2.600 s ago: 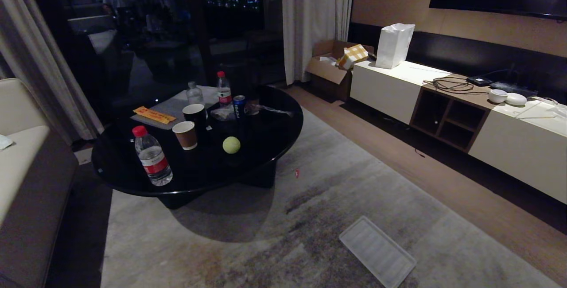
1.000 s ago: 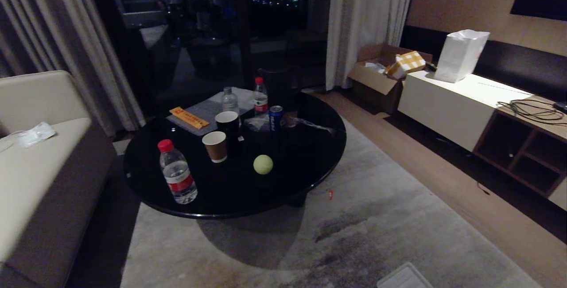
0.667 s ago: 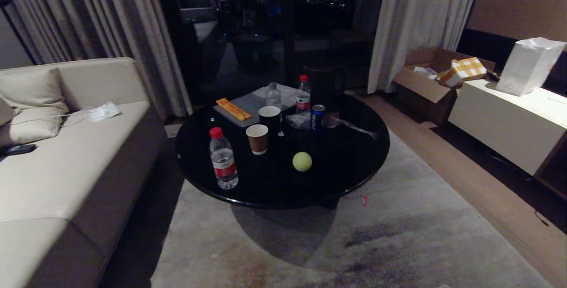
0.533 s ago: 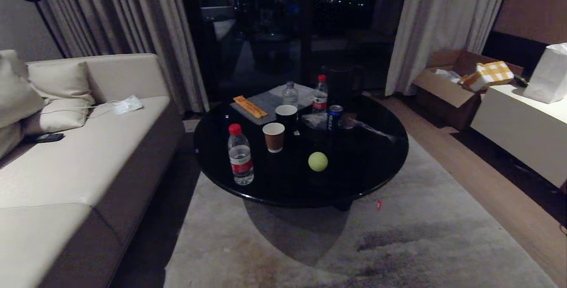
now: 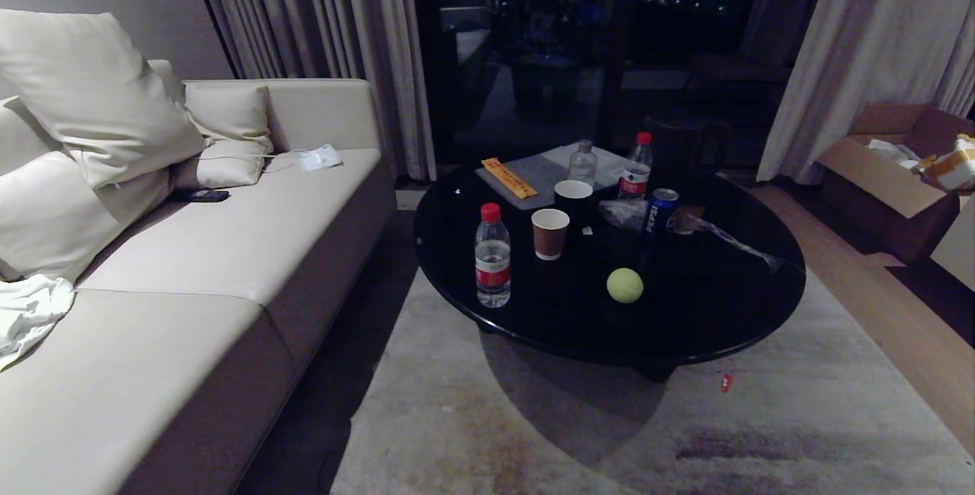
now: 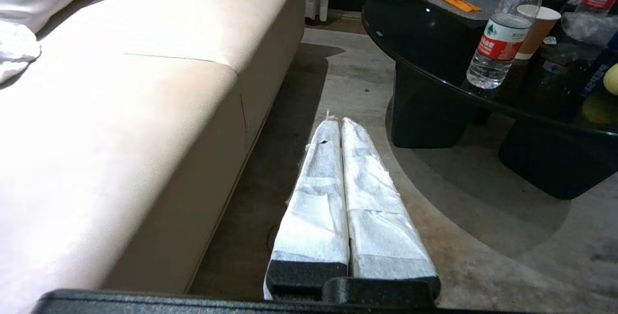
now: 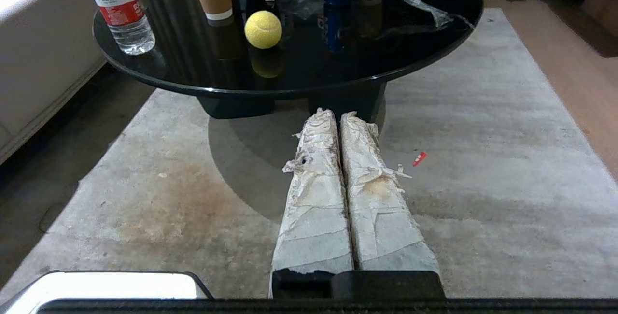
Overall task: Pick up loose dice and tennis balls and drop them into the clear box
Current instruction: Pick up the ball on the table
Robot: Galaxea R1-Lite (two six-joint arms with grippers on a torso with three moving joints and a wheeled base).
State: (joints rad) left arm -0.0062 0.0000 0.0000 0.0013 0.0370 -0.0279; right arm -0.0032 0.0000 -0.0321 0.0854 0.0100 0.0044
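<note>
Both hands are clenched with nothing in them: the left hand (image 6: 341, 121) hangs high over the floor beside the sofa, the right hand (image 7: 338, 115) hangs high over the rug just short of the desk, and their wrapped fingers (image 7: 316, 198) press flat against each other. Neither arm shows in the head view. And there's the tennis ball (image 5: 624, 285), sitting alone on the near part of the round black desk (image 5: 731, 327), well apart from either hand. Just behind it stands a blue can (image 5: 660, 211), with a brown paper cup (image 5: 550, 233) and a black cup (image 5: 573, 198) off to the left. Further left, a red-capped water bottle (image 5: 493, 266) stands near the desk's edge. A small red scrap (image 5: 727, 382) lies on the rug (image 5: 800, 419) beside the desk. The cream sofa (image 5: 190, 266) runs along the left.
</note>
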